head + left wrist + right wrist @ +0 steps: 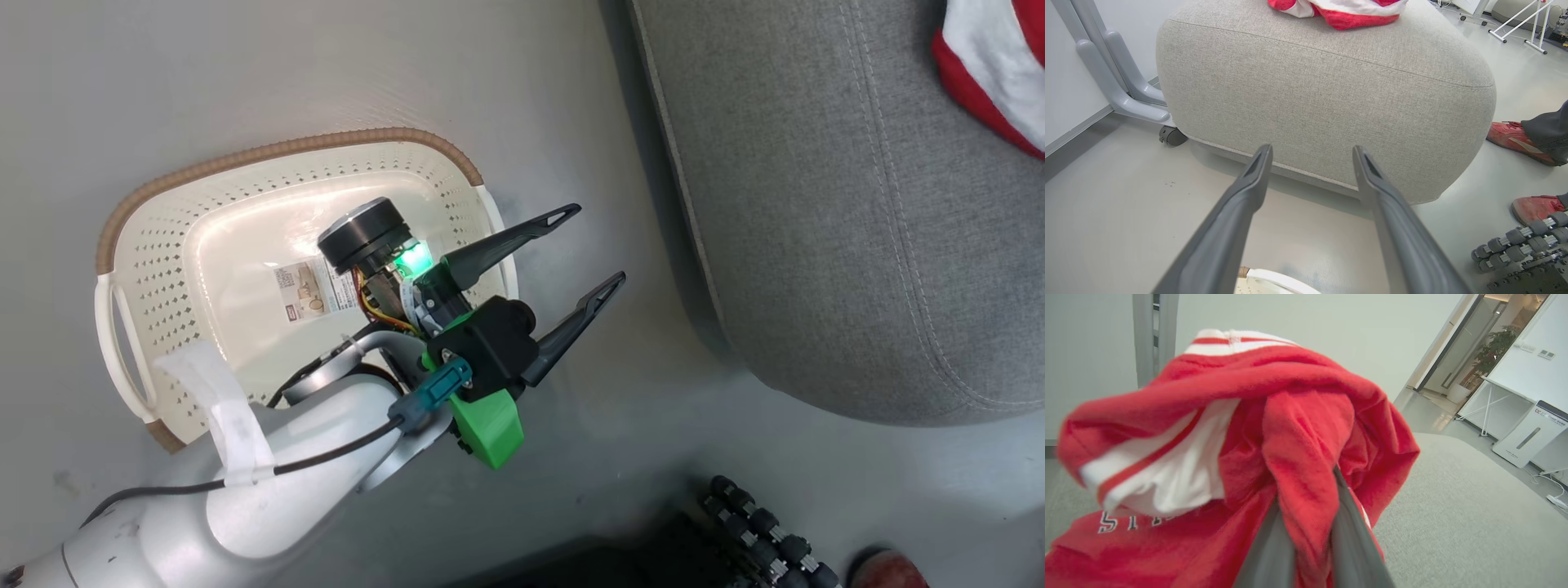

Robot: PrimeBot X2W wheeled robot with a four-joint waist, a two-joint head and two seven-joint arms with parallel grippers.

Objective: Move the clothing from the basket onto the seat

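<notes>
While your R claw [1306, 498] pinches a fold of the clothing [1229, 416] over the seat [1453, 506], lower till fabric rests flat, then release & lift straight out. L claw [594, 247] hangs spread, empty, by the basket [269, 155].

We find the clothing [1298, 428] burying the tips of the right gripper [1308, 490] and folding over part of its own white lettering [1120, 523]. In the head view the left arm [269, 482] masks part of the basket [269, 151], whose label [314, 291] is too small to read.
</notes>
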